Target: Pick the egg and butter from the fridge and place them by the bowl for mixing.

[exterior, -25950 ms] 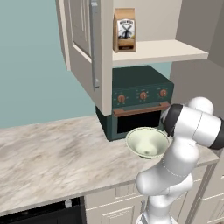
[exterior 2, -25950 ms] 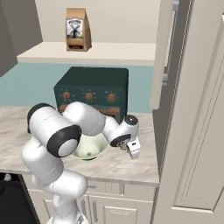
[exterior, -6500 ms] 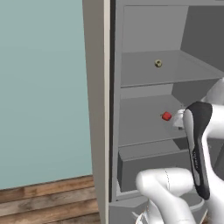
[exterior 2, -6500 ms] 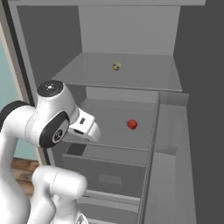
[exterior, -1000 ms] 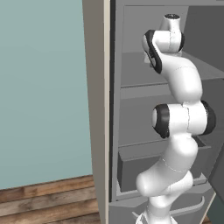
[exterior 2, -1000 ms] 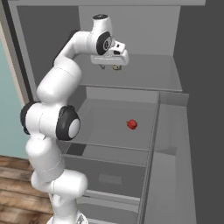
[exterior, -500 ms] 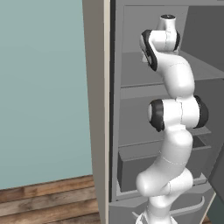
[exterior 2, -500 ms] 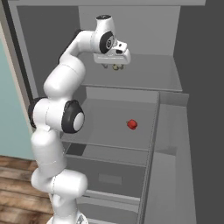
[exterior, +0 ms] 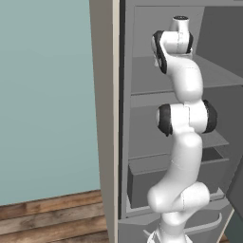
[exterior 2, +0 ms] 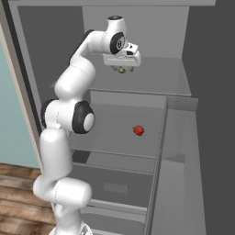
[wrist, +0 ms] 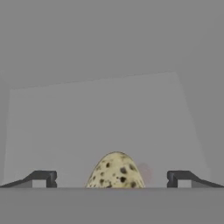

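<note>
The fridge [exterior 2: 156, 78] stands open, its beige outer panel [exterior: 107, 118] on the left. A speckled tan egg [wrist: 115, 171] lies on the upper grey shelf. My gripper [wrist: 111, 179] hangs open right over it, one dark fingertip on each side and neither touching it. From the right base view the gripper [exterior 2: 122, 68] points down at the shelf, with the egg [exterior 2: 121, 70] just showing under it. The butter and the bowl are out of view.
A small red object [exterior 2: 138, 131] sits on the middle shelf below. A wide grey drawer [exterior 2: 114, 186] is under that. The dark fridge door [exterior 2: 215, 114] stands at the right. My raised arm [exterior: 185, 118] fills the fridge opening.
The hand has shifted slightly deeper over the upper shelf, settling above the egg. The jaws have stayed wide apart.
</note>
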